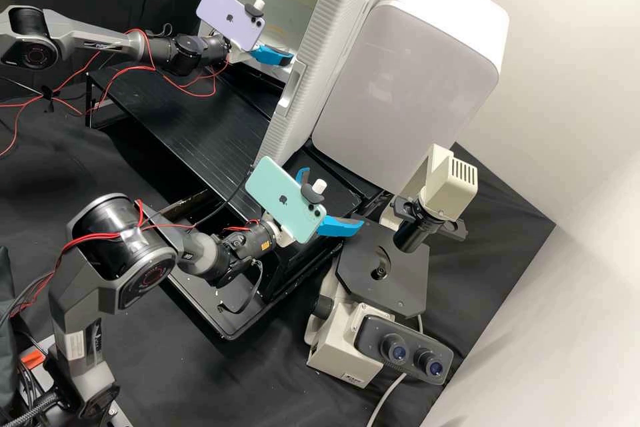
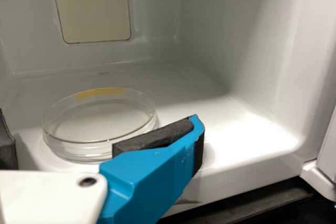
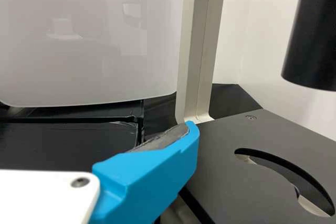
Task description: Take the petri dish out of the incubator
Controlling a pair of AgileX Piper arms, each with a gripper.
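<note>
A microscope (image 1: 347, 340) with an off-white body stood on the black cloth (image 1: 233, 387) that covered the surface, its twin eyepieces (image 1: 408, 353) at the near end and a pale cable (image 1: 387, 397) trailing from its base. Its flat black stage (image 1: 393, 273) had an opening in the middle, and a black cylindrical condenser (image 1: 410, 232) hung just above it under a beige, vented lamp housing (image 1: 453, 180). To the left lay a long black ribbed platform (image 1: 200, 127), and a plain white wall (image 1: 580, 147) closed the right side.

Your black cloth-draped bench (image 1: 200, 380) carries a long black ribbed platform (image 1: 200, 127). The white plastic incubator (image 1: 333, 27) stands on that platform, and a beige-and-black microscope (image 1: 360, 340) sits on the cloth just beside it.
</note>
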